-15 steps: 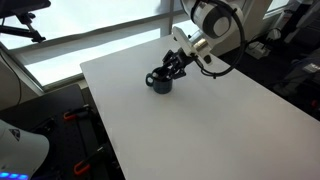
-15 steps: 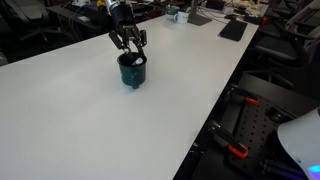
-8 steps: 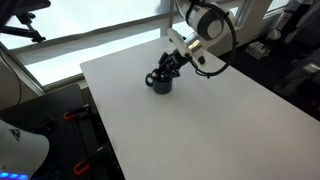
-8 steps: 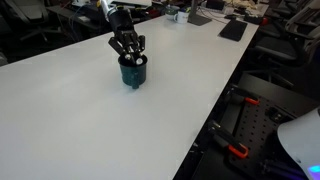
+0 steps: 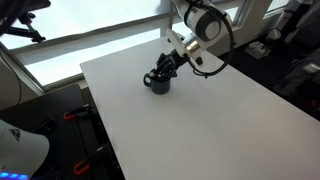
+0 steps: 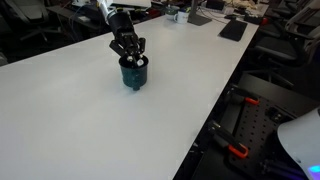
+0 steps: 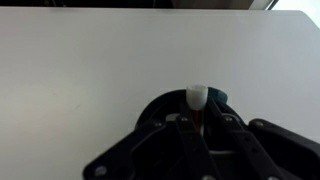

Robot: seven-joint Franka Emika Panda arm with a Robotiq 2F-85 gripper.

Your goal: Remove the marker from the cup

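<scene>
The cup (image 5: 160, 84) is a small dark mug standing on the white table (image 5: 200, 125), also seen in an exterior view (image 6: 132, 73). In the wrist view only part of its dark rim (image 7: 219, 96) shows behind the fingers. The marker (image 7: 199, 99) stands upright in it, a reddish stick with a pale top end. My gripper (image 7: 200, 124) comes down from above with its fingertips inside the cup's mouth, jaws closed in against the marker's sides. In both exterior views the gripper (image 5: 167, 72) (image 6: 131, 59) sits right on top of the cup and hides most of the marker.
The white table (image 6: 80, 110) stretches wide around the cup. A dark flat object (image 6: 233, 29) and small clutter lie at its far end. Table edges run near the cup on the window side (image 5: 110, 50). Red-handled tools (image 6: 238, 152) lie on a black stand beside the table.
My gripper has sunk a little lower onto the cup and its fingers have drawn closer together. The cup has shifted slightly.
</scene>
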